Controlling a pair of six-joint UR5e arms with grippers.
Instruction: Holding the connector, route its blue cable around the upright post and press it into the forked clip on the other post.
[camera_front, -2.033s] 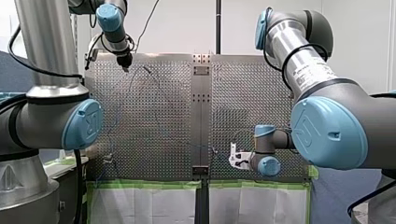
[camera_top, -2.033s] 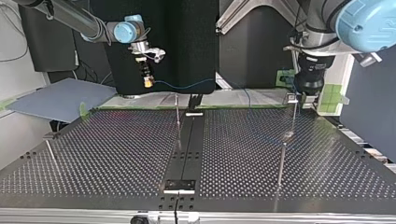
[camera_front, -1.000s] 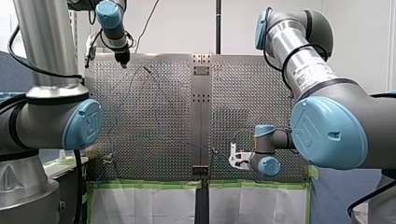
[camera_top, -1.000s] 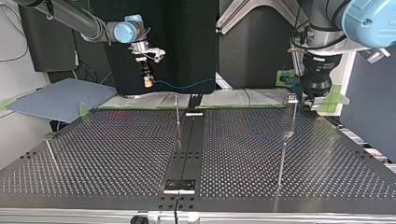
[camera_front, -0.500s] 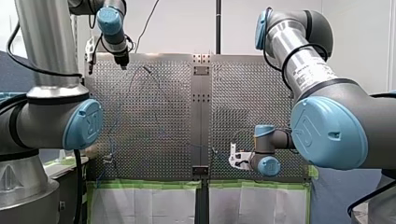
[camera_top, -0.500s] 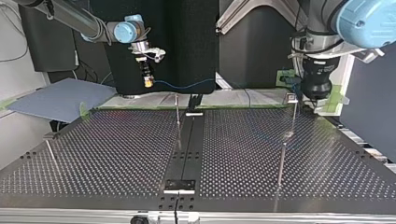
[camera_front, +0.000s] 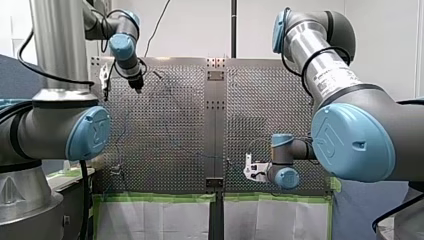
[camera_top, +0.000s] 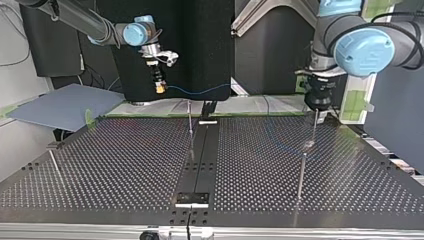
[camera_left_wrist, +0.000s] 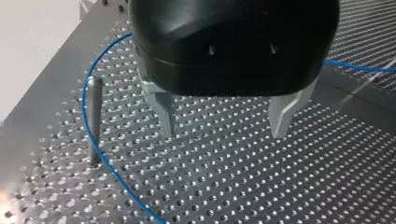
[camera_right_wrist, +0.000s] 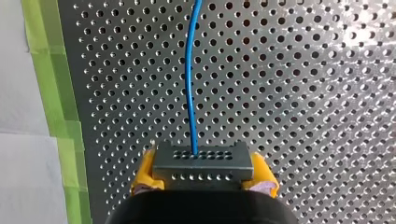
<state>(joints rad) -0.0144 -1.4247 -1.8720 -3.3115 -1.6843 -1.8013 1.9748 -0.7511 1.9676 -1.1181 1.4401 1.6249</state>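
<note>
In the front view my left gripper (camera_front: 136, 84) points down over the far left part of the perforated tabletop (camera_front: 170, 130). Its wrist view shows this black gripper (camera_left_wrist: 224, 128) spread wide, the metal fingers (camera_left_wrist: 166, 114) holding nothing. Just beside one finger stands an upright post (camera_left_wrist: 95, 116); the blue cable (camera_left_wrist: 85, 100) bends round the side of the post away from the gripper, passes close by its foot and runs on across the tabletop (camera_left_wrist: 243, 186). Whether cable and post touch I cannot tell. In the top view, where sides are crossed, the left gripper (camera_top: 318, 106) hangs at the right over the top of a thin post (camera_top: 313, 129), and a faint blue curve of cable (camera_top: 282, 146) lies on the tabletop (camera_top: 125, 165) near it; another post (camera_top: 190, 122) stands at the middle. Further right in the front view, my right gripper (camera_front: 250, 171) is low near the tabletop's near edge, close to the green tape (camera_front: 160, 197). Its wrist view shows the right gripper (camera_right_wrist: 203, 173) clamped on the connector (camera_right_wrist: 203, 161), a dark block with rows of small holes pinched between yellow pads (camera_right_wrist: 142, 173). The cable (camera_right_wrist: 188, 79) leaves the connector's middle and runs straight ahead over the tabletop (camera_right_wrist: 303, 93), with tape (camera_right_wrist: 49, 84) along one side. In the top view this gripper (camera_top: 159, 89) is raised at the left, well apart from the left gripper, and the cable (camera_top: 200, 93) sags from it toward the middle.
</note>
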